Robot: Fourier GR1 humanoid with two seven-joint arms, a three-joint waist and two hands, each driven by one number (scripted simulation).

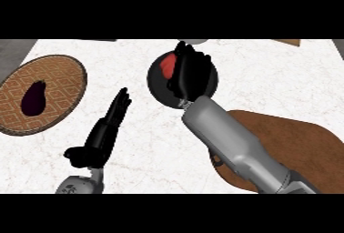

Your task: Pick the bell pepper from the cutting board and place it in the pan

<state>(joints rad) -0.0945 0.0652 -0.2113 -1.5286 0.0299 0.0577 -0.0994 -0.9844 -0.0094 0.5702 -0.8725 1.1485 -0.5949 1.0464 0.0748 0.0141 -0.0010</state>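
A white, faintly veined counter [269,77] fills most of the view, with a grey strip showing past its upper left corner. At the left sits a round woven plate [67,63] with a diamond pattern, and a dark purple eggplant [33,98] lies on it. A brown cutting board [302,145] lies at the lower right, partly under the right forearm, and nothing shows on its visible surface. The black pan [156,84] stands near the counter's far edge, above the board and well apart from the plate.

Bare counter lies between the plate and the pan, and more to the right of the pan, above the board.

The right hand [191,75] is over the pan, covering much of its right half. The red bell pepper [169,67] shows inside the pan's outline, against the hand's left side. The fingers seem curled round it, though the black hand blends with the black pan. The left hand [107,127] rests at the lower left with straight fingers, holding nothing.
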